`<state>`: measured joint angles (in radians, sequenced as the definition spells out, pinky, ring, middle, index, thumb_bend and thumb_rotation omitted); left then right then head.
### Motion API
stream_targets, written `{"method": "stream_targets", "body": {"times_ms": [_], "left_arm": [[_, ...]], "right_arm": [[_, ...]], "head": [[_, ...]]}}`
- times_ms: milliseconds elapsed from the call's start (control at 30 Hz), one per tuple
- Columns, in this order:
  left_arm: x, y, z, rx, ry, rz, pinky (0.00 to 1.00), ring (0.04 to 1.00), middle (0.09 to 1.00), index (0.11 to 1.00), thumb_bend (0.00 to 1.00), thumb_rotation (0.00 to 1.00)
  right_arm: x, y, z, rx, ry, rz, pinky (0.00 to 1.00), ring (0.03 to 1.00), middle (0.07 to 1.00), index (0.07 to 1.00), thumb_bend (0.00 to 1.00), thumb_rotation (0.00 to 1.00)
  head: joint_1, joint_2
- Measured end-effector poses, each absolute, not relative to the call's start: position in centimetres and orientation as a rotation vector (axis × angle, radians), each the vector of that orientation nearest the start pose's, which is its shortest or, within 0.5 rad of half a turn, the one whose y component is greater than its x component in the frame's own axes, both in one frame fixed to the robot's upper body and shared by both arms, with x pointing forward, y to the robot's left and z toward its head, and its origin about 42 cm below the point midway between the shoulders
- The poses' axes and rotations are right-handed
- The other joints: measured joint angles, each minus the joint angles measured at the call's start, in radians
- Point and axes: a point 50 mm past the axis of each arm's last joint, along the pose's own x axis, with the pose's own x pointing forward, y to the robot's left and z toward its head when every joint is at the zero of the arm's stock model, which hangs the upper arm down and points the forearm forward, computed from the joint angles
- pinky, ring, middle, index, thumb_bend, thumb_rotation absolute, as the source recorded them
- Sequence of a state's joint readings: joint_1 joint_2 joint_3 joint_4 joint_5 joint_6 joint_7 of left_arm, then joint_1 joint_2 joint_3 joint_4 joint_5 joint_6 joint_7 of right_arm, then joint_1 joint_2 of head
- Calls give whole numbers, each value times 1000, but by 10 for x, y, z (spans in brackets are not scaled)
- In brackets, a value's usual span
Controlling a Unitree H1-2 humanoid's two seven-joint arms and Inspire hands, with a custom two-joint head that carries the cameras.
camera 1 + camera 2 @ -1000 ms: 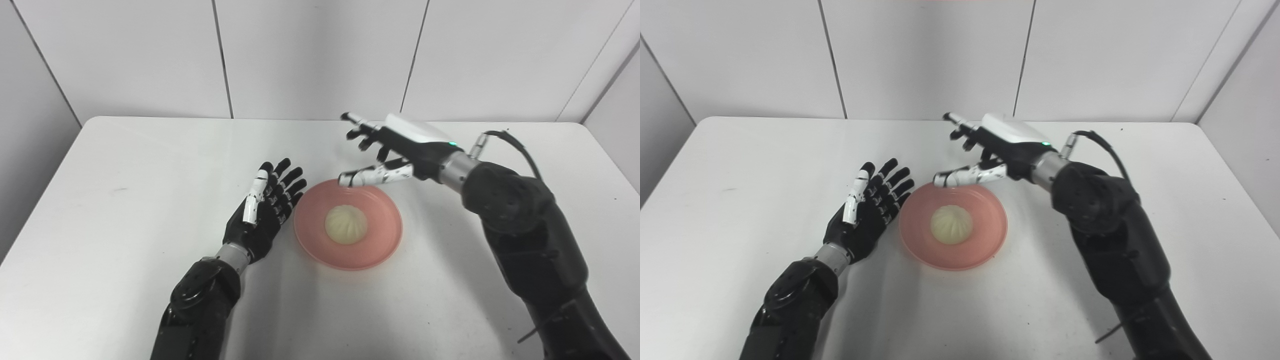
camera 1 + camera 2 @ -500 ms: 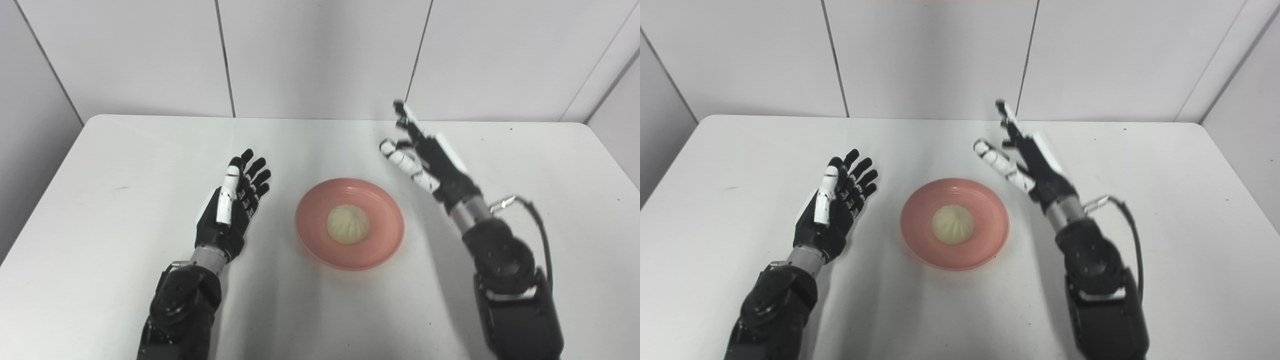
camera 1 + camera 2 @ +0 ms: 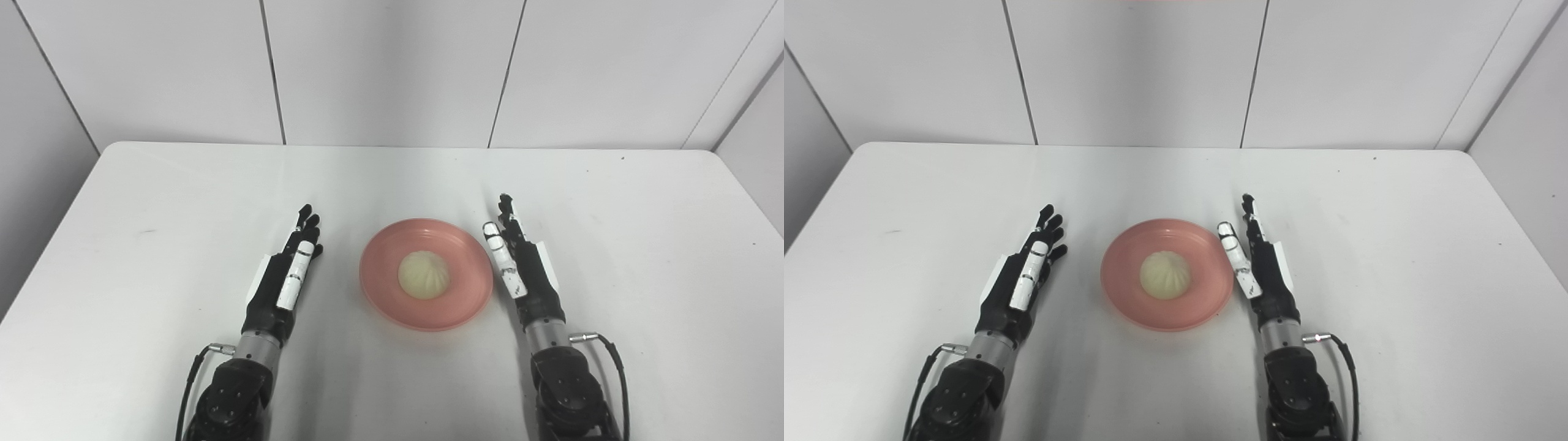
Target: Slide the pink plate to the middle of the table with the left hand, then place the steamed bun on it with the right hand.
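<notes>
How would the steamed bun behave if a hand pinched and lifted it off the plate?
The steamed bun looks soft and pleated, so it would probably dent under a firm pinch. Its domed top suggests fingers could slip. It sits flat-bottomed in the pink plate, so it seems unlikely to roll.

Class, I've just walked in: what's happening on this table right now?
Nothing is being held. The steamed bun sits on the pink plate near the middle of the white table. The left hand and right hand lie open either side of the plate, fingers extended, so the job looks finished.

both hands, left hand (image 3: 283, 283) and right hand (image 3: 522, 264), drew back beside the plate (image 3: 465, 306).
</notes>
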<state>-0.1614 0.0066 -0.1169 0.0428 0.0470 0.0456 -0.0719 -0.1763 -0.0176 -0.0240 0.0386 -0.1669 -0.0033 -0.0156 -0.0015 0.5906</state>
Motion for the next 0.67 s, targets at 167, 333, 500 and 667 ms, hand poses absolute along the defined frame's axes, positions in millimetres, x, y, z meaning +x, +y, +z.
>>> {"method": "stream_targets", "body": {"times_ms": [167, 333, 500, 667], "left_arm": [[332, 164, 125, 43, -59, -230, 1000, 1000, 1000, 1000, 430, 1000], [334, 164, 124, 19, -53, -234, 1000, 999, 1000, 1000, 425, 1000], [337, 164, 121, 3, -45, -248, 1000, 996, 1000, 1000, 406, 1000], [341, 166, 120, -27, -38, -267, 1000, 998, 1000, 1000, 425, 1000]], "right_arm": [[341, -209, 135, -110, -134, -5, 1000, 1000, 1000, 1000, 255, 1000], [342, -208, 134, -56, -131, 4, 1000, 1000, 1000, 1000, 244, 1000], [342, -208, 134, -30, -112, 14, 1000, 994, 1000, 1000, 235, 1000], [343, -209, 134, -33, -104, 16, 986, 980, 997, 1000, 262, 1000]], "head": [[5, -5], [8, -6], [14, -9], [8, -17]]}}
